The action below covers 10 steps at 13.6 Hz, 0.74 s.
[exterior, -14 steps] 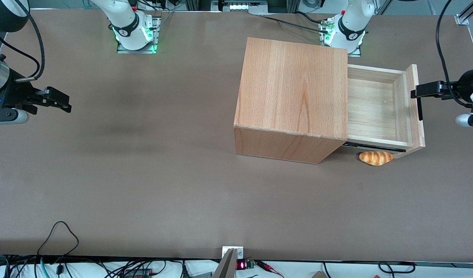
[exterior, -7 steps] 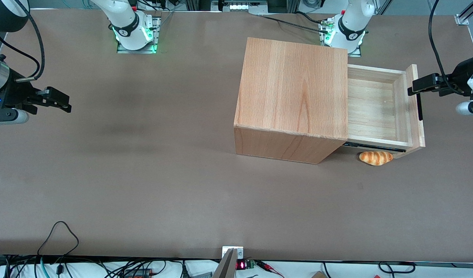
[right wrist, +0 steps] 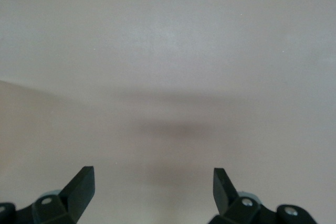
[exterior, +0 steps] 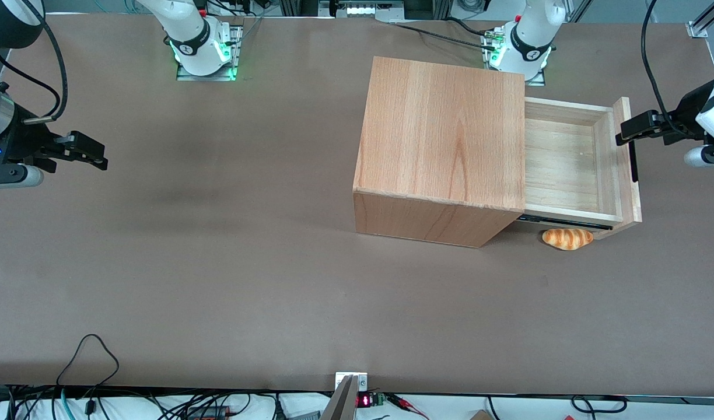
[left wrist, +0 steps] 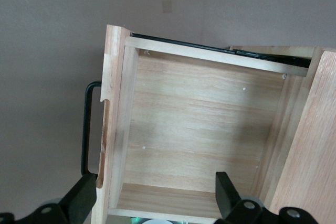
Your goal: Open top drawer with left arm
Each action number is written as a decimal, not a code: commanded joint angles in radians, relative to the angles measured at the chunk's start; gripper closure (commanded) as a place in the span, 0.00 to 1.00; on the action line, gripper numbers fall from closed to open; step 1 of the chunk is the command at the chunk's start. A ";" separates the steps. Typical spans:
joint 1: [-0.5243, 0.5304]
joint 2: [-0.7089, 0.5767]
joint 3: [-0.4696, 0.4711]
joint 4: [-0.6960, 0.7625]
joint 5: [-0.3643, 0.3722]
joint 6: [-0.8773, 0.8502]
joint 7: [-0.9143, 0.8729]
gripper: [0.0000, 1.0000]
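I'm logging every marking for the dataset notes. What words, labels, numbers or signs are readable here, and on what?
No text reads clearly in any view.
Red digits on a small display at the table edge nearest the front camera: too small to read.
Round marks on the arm-base collars: not legible.
Top drawer, cabinet, bread roll: no markings.
The gripper, open above the drawer's front panel: no label.

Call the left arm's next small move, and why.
Probably lift the gripper up and away from the drawer. The drawer already stands well out of the cabinet, and it is empty. The fingers are open, spread either side of the front panel, gripping nothing, so only clearing away seems left.
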 commanded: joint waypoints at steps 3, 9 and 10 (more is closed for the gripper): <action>-0.009 -0.030 -0.007 -0.033 0.029 0.032 -0.004 0.00; 0.003 -0.044 -0.021 -0.036 0.029 0.034 -0.005 0.00; 0.003 -0.053 -0.021 -0.050 0.029 0.035 -0.002 0.00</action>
